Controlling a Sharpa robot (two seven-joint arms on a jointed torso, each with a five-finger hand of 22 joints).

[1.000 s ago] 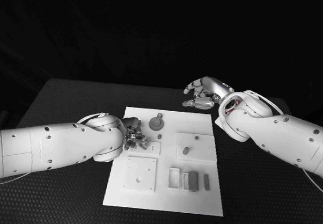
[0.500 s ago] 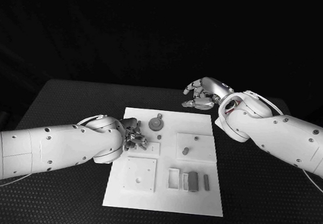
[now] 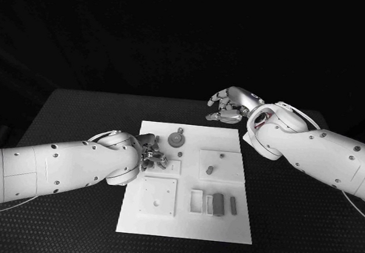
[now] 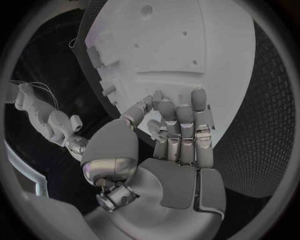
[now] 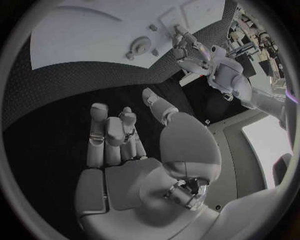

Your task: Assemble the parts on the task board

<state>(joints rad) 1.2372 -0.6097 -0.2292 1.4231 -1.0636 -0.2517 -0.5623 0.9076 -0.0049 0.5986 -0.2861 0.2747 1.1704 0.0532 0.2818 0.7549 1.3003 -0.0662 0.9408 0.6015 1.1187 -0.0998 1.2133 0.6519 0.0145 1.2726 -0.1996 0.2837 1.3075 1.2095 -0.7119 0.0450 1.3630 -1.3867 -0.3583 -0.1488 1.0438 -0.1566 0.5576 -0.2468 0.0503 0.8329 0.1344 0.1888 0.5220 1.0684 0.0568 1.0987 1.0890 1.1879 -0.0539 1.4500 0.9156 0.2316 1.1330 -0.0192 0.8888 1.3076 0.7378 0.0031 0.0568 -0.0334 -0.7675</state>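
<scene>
The white task board (image 3: pixel 186 221) lies in the middle of the black table. My left hand (image 3: pixel 153 154) hangs over the board's left side, its fingers (image 4: pixel 178 125) close together with the tips down at the board (image 4: pixel 187 40) beside a small square plate (image 3: pixel 165 166). Whether the fingers pinch anything is hidden. A round grey disc (image 3: pixel 176 140) with a peg lies just beyond that hand, and also shows in the right wrist view (image 5: pixel 140 45). My right hand (image 3: pixel 230 107) hovers past the board's far edge, its fingers (image 5: pixel 109 135) loosely bent and holding nothing.
A raised square block (image 3: pixel 220 165) carries two small grey pegs. Nearer me lie a square plate (image 3: pixel 157 196) with a hole and a slotted holder with grey bars (image 3: pixel 218 205). Black table surrounds the board on every side.
My left hand has stayed in place over the board, by the small square plate. The right hand has stayed still.
</scene>
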